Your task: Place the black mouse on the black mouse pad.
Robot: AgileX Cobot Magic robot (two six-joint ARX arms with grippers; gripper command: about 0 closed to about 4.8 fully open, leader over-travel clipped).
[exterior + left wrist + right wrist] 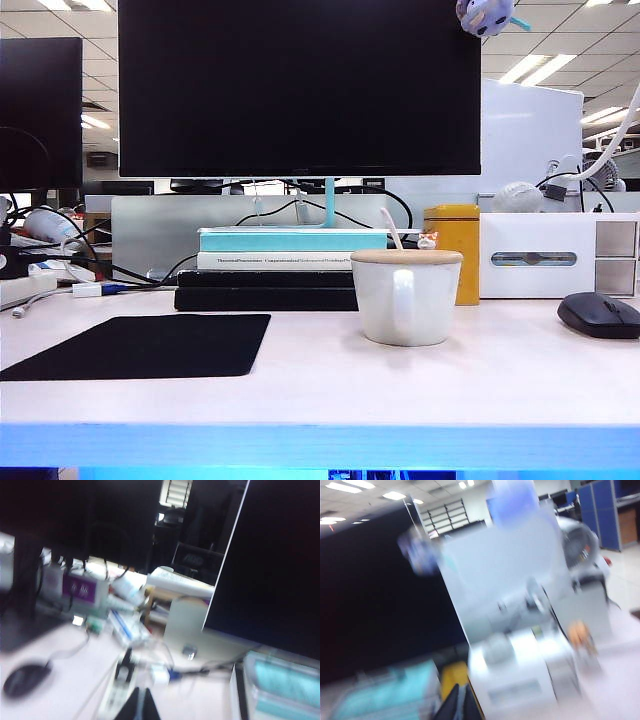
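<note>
The black mouse [600, 315] is found at the table's [320, 390] right edge, well apart from the black mouse pad [140, 346] lying flat at front left; a white mug [406, 297] stands between them. The left gripper [139, 705] is seen with fingertips pressed together (view blurred), raised above cables. The right gripper [460, 705] is likewise closed, holding nothing.

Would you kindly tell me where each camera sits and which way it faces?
Exterior view: low at the desk's front edge, facing the monitor, black mouse pad, mug and black mouse; no arm shows.
Left wrist view: raised, blurred, facing cables and the monitor; left end effector tips together.
Right wrist view: raised, blurred, facing the monitor; right end effector shut.
Shared: all three show the monitor and the teal book.
</note>
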